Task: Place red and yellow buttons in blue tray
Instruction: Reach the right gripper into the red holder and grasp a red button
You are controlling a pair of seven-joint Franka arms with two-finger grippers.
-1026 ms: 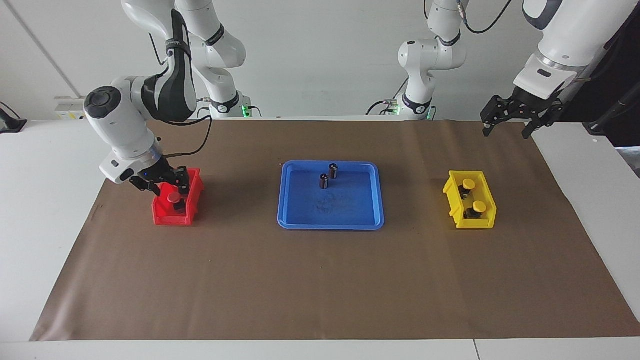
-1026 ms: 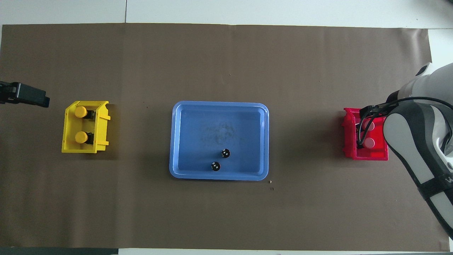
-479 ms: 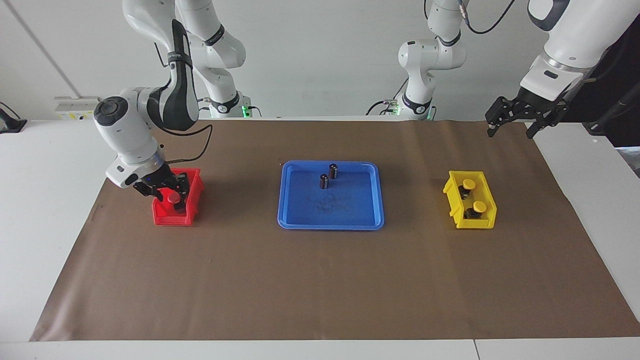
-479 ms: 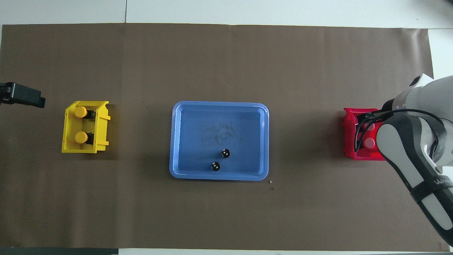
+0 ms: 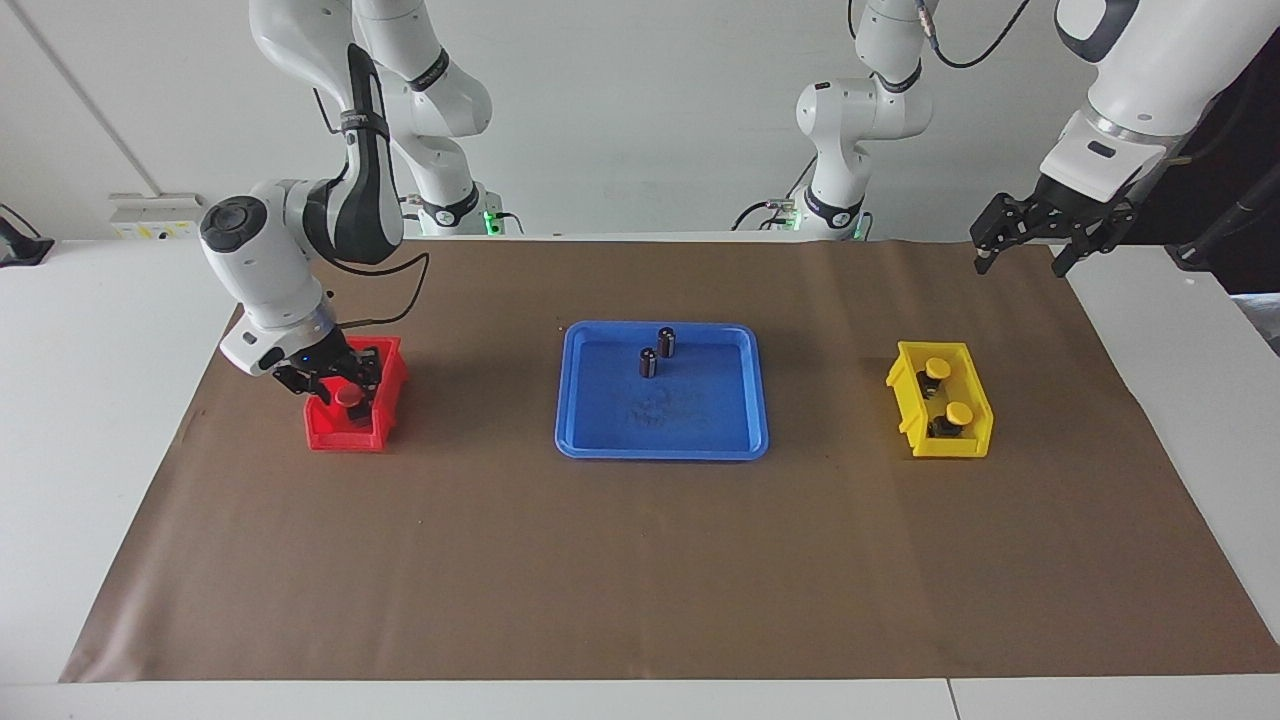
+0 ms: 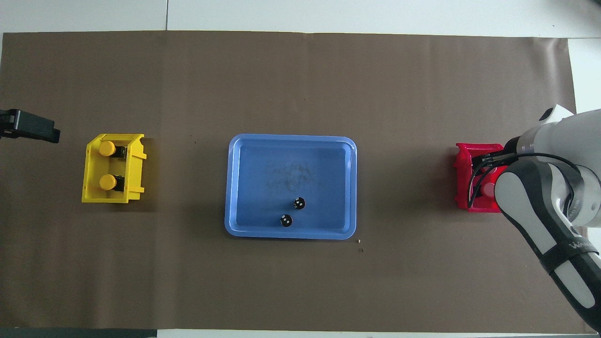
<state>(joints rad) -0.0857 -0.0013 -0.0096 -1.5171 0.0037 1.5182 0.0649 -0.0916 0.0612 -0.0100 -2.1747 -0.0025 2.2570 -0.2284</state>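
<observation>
The blue tray [image 5: 660, 453] [image 6: 291, 137] lies mid-table and holds no buttons. Two yellow buttons [image 5: 937, 368] [image 5: 959, 412] [image 6: 107, 148] [image 6: 108, 181] sit in the yellow bin [image 5: 950, 448] [image 6: 105, 199]. One red button [image 5: 348, 396] [image 6: 489, 188] shows in the red bin [image 5: 345, 438] [image 6: 462, 178]; the other red button is hidden by the gripper. My right gripper [image 5: 335, 382] is down in the red bin, open, with its fingers around the visible red button. My left gripper [image 5: 1022, 262] [image 6: 33, 131] waits open and empty in the air, over the mat's edge at the left arm's end.
Two small dark cylinders with silvery tops [image 5: 666, 342] [image 5: 648, 362] [image 6: 299, 203] [image 6: 286, 220] stand in the tray, on its side nearer the robots. A brown mat [image 5: 640, 560] covers the table. The right arm's forearm [image 6: 540, 206] covers part of the red bin from above.
The right arm has swung toward the tray's side and its gripper has settled lower into the red bin over the red button. The left gripper shifted slightly, then held.
</observation>
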